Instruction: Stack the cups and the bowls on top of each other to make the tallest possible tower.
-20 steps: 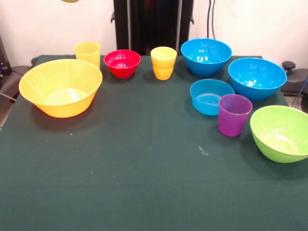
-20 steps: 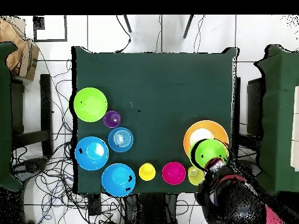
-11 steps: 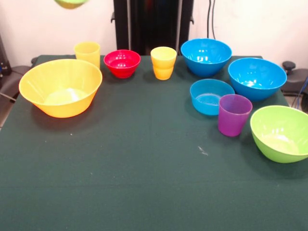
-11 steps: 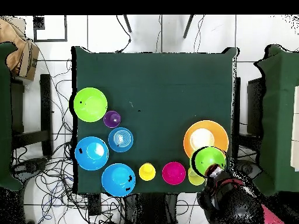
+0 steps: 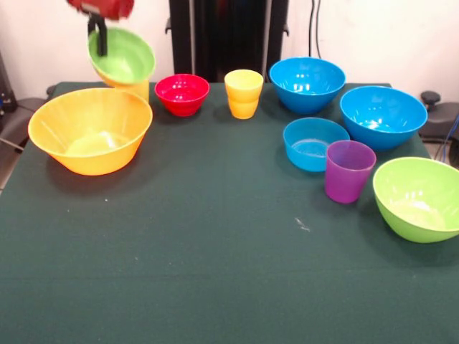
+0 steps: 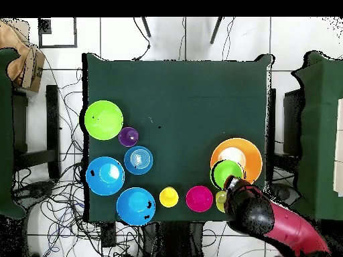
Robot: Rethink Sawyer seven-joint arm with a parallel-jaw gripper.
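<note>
Small green bowl (image 5: 123,56) pinched between fingers (image 5: 101,39)

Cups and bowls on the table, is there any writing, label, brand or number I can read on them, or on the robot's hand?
None: no readable text in either view.
The hand, holding the small green bowl above the orange-yellow bowl, shows no markings.
The purple cup and red bowl are plain.

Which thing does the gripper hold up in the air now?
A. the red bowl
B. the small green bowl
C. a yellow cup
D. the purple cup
B: the gripper grips the rim of the small green bowl, tilted above the orange bowl, while the red bowl and purple cup stand on the table.
</note>
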